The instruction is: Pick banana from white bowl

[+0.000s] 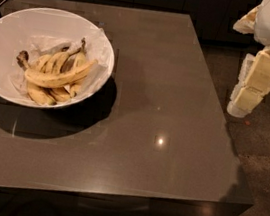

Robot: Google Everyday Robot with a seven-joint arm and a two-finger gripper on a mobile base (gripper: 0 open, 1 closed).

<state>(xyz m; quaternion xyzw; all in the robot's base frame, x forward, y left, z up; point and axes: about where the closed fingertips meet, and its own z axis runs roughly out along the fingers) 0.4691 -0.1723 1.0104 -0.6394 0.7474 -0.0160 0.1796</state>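
The white bowl point(15, 26) stands on the left part of the dark table, lined with crumpled white paper. Several bananas lie in it. The longest, a curved brown-freckled banana point(59, 76), lies across the top of the others, and a dark stem knob shows at the bunch's left end. My gripper point(247, 94) hangs pointing down at the far right, beyond the table's right edge and far from the bowl. It holds nothing that I can see.
The grey-brown table point(165, 109) stretches between the bowl and the gripper. Its right edge and front edge drop to a speckled floor point(268, 160). Dark cabinets stand behind the table.
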